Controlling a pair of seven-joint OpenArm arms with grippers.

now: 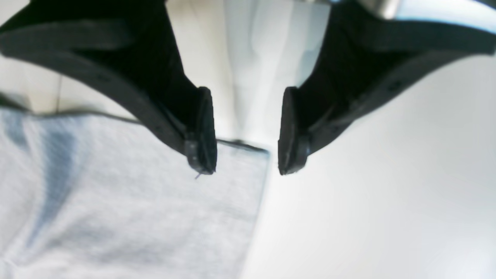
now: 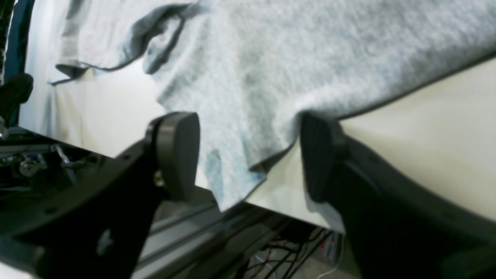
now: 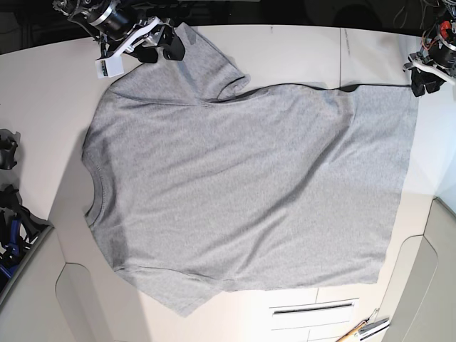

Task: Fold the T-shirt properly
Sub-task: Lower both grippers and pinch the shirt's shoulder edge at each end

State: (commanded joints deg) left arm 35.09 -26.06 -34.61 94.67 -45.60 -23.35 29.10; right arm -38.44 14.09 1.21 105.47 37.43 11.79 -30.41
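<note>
Here the T-shirt [image 3: 242, 192] lies spread flat on the white counter [image 3: 299, 57], collar at the base view's left. The right hand [image 2: 248, 155] gapes around a sleeve edge; the left hand [image 1: 246, 131] hangs open over a hem corner. Likely pre-grasp: next, both should pinch fabric.

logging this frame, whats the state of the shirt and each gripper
T-shirt: spread flat on the table, unfolded, plain side up, one sleeve edge hanging over the table edge
left gripper: open, above the hem corner, holding nothing
right gripper: open, jaws on either side of the sleeve edge, not closed on it
</note>
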